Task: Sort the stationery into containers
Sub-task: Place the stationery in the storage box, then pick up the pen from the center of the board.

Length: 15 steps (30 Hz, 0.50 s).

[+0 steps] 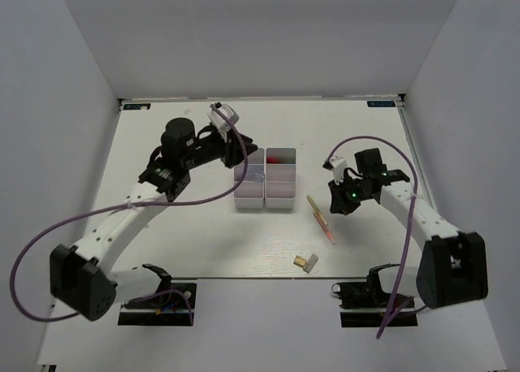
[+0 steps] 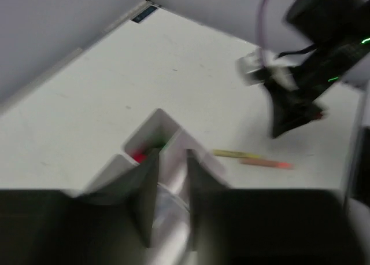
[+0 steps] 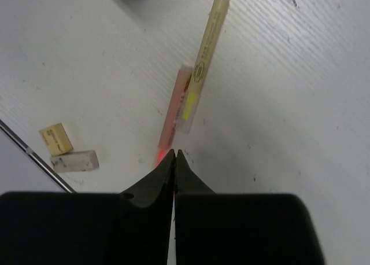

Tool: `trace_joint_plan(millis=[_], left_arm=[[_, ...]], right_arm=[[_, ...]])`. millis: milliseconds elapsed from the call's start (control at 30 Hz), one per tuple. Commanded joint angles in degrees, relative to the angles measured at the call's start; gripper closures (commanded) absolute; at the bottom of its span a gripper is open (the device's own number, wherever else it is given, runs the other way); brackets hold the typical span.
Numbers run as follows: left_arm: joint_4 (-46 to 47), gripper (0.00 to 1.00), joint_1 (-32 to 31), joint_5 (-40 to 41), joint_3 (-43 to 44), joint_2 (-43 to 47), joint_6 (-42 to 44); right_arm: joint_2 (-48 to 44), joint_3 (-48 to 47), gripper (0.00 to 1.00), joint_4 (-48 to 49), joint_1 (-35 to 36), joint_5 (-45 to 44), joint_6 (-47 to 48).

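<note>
My left hand [image 2: 171,164] is opening high over the white trays [image 1: 280,205]. My right hand [image 3: 175,154], pressed together, hangs by the orange pen [image 3: 172,117] on the table [image 3: 300,103]; the yellow pen [image 3: 209,45] touching it carries print too small to read.

Plain pale walls [image 1: 244,31] on three sides, a white, faintly scuffed tabletop [image 1: 203,242] between them, under soft, even light
</note>
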<state>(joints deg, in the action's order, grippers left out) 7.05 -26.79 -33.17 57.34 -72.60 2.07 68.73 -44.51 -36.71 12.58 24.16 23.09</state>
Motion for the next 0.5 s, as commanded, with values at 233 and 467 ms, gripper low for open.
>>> trace_joint_plan(millis=[233,467], left_arm=[[-50.9,0.09,-2.7,20.3,-4.4,20.5,-10.8],[-49.0,0.00,-1.8,25.3,-18.7,35.1,-10.5]], right_arm=[[16.3,-10.9,0.75,6.6,5.8,-5.6,-6.3],[22.6,-14.4,0.69,10.5,8.4,-10.6,-12.8]])
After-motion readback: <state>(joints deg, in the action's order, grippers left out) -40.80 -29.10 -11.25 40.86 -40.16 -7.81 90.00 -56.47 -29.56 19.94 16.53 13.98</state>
